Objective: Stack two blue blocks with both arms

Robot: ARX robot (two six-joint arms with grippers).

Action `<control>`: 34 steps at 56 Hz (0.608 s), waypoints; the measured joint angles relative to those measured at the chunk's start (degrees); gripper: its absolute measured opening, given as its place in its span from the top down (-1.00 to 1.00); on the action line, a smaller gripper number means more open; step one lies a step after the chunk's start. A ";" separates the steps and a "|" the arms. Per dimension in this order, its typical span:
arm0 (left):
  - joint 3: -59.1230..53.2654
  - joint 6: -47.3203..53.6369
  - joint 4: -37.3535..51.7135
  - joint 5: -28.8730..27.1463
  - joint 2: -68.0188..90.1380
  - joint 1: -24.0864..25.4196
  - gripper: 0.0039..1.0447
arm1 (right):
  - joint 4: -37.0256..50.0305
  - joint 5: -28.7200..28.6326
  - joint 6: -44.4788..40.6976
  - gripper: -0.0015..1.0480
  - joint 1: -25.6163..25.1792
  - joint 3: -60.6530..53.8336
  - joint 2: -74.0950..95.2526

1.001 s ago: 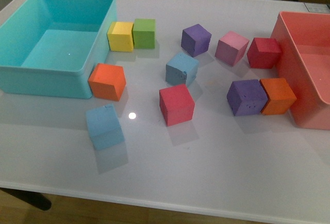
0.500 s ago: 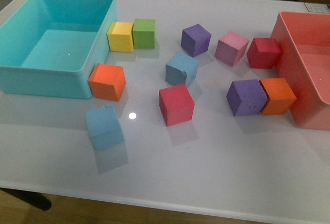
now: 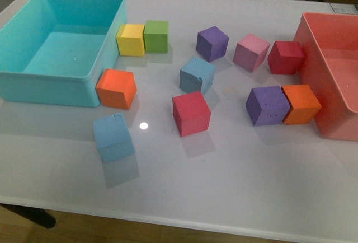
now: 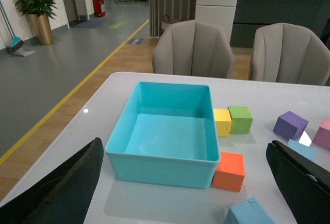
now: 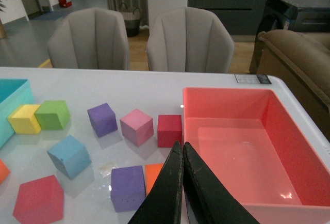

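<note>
Front view: neither arm is in frame. The paler blue block sits lower left and stands alone. The duller blue block, with a chipped corner, is near centre, well apart from it. The red cube lies just below the duller one. The turquoise bin is upper left, with an orange cube touching its near corner. The pink bin is at the right edge. The yellow cube and green cube touch side by side against the turquoise bin.

Left wrist view: this is the only view that shows the left gripper. Its jaws are spread wide with nothing between the fingers. The paler blue block is cut off by the frame edge, just past the orange cube. A sliver of the duller blue block shows behind the other finger. The turquoise bin is seen whole. Chairs and an office floor lie beyond the table.

Right wrist view: this is the only view that shows the right gripper. Its jaws are pressed together and hold nothing. Only the duller blue block shows here, between the red cube and the green cube. The inside of the pink bin is mostly visible.
</note>
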 joint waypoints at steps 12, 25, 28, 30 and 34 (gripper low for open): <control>0.00 0.00 0.00 0.00 0.00 0.00 -0.84 | -8.85 -0.02 0.00 0.96 0.00 -0.04 -9.75; 0.00 0.00 0.00 0.00 0.00 0.00 -0.84 | -16.35 -0.02 0.00 0.96 0.00 -0.07 -17.70; 0.00 0.00 0.00 0.00 0.00 0.00 -0.84 | -18.01 -0.02 0.00 0.96 0.00 -0.07 -19.47; 0.00 0.00 0.00 0.00 0.00 0.00 -0.84 | -19.23 -0.02 0.00 0.96 0.00 -0.07 -20.74; 0.00 0.00 0.00 0.00 0.00 0.00 -0.84 | -20.85 0.00 0.00 0.96 0.00 -0.07 -22.40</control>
